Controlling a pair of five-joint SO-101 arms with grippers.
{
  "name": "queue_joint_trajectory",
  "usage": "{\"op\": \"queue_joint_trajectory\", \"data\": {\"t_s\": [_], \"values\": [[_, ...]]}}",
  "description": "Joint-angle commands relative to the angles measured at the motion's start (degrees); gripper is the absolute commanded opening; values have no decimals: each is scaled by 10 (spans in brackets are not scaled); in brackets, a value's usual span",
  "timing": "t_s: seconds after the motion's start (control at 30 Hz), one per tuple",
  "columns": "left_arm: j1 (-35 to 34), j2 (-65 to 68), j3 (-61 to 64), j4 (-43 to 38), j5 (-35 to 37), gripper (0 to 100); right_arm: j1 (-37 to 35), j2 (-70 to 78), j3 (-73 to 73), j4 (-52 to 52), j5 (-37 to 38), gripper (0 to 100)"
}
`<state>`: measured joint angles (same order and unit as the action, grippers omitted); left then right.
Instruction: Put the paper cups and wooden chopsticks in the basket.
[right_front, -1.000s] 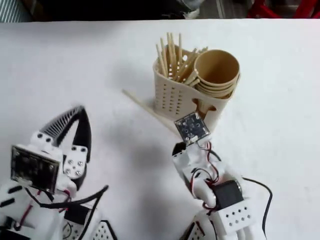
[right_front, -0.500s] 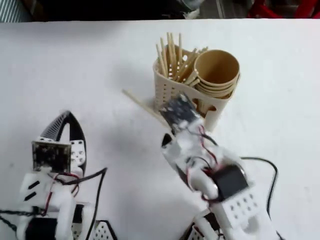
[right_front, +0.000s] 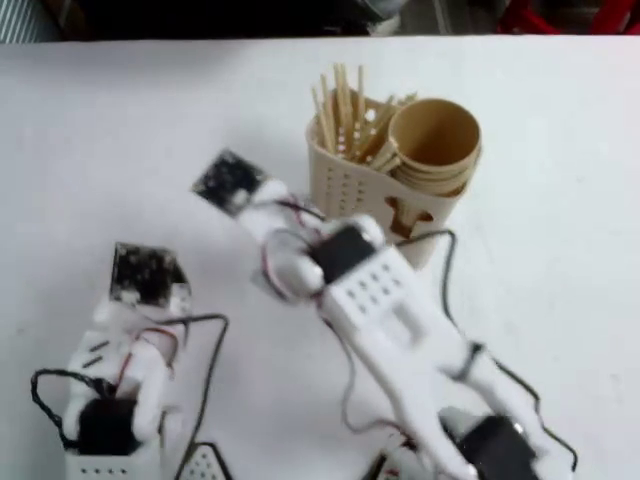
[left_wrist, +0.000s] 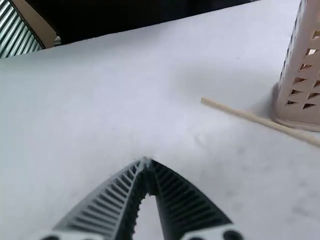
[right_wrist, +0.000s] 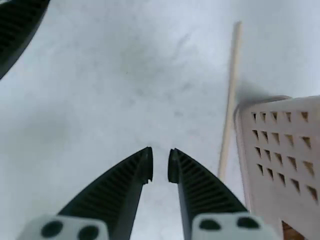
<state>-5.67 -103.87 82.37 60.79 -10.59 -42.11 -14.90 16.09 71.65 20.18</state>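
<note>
A cream slotted basket (right_front: 365, 190) stands at the table's far middle, holding stacked paper cups (right_front: 435, 140) and several upright wooden chopsticks (right_front: 343, 105). One loose chopstick (right_wrist: 229, 102) lies flat on the table with its middle beside the basket's foot (right_wrist: 280, 150); it is the same chopstick (left_wrist: 252, 119) beside the basket wall (left_wrist: 300, 75) in the left wrist view. My right gripper (right_wrist: 160, 167) hovers just beside this chopstick, narrowly open and holding nothing. My left gripper (left_wrist: 146, 165) is shut and empty, farther from the chopstick. The right arm (right_front: 350, 280) covers the chopstick in the high view.
The left arm (right_front: 130, 340) sits at the near left corner. Its black fingers (right_wrist: 17, 22) show at the edge of the right wrist view. White tabletop (right_front: 120, 130) stretches to the left of the basket, with a dark edge along the far side.
The right arm swung left across the basket's front and now stands over the loose chopstick. The left gripper went from wide open to shut as its arm stayed at the near left.
</note>
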Motion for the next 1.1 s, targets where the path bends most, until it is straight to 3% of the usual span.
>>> {"op": "queue_joint_trajectory", "data": {"t_s": [0.0,0.3,0.73,1.07], "values": [[-31,-7,23,-25,-2,27,-1,75,-83,4,4,165],[-51,-7,84,-109,-2,27,26,299,-282,2,4,192],[-50,-7,90,-113,-2,27,73,609,-578,6,4,191],[-50,-7,90,-113,-2,27,86,716,-689,55,1,190]]}}
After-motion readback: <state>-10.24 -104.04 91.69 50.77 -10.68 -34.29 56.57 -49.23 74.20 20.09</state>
